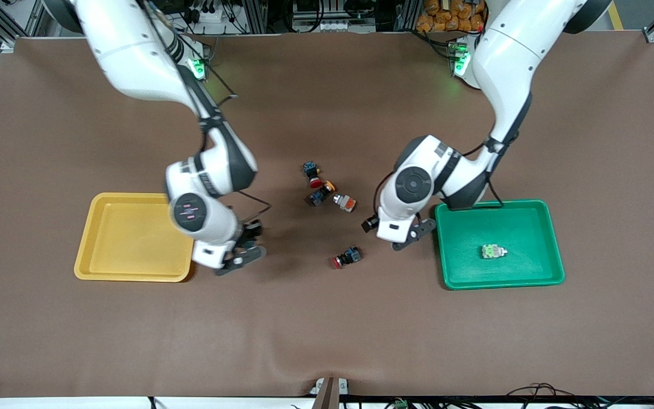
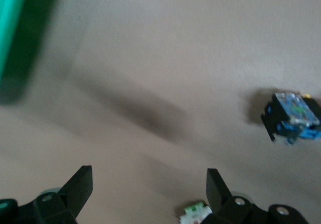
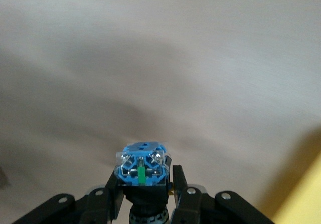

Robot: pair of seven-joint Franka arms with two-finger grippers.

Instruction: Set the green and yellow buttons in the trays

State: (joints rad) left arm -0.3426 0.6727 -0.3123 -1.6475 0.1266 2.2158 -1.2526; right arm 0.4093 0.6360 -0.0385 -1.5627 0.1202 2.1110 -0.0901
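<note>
My right gripper (image 1: 251,245) (image 3: 145,178) is shut on a button with a blue base (image 3: 143,164) and a black body. It holds the button over the cloth beside the yellow tray (image 1: 100,250), whose corner shows in the right wrist view (image 3: 307,184). My left gripper (image 1: 413,234) (image 2: 149,178) is open and empty, low over the cloth beside the green tray (image 1: 531,216) (image 2: 12,28). A grey-white block with a green face (image 1: 493,251) lies in the green tray. A yellow-orange-capped button (image 1: 328,186) lies in the middle cluster.
The cluster also holds a red-capped switch (image 1: 315,183) and a white-and-orange piece (image 1: 345,201). Another red-capped switch (image 1: 347,257) (image 2: 293,116) lies nearer the front camera. A small white-and-green piece (image 2: 195,214) shows by one left finger.
</note>
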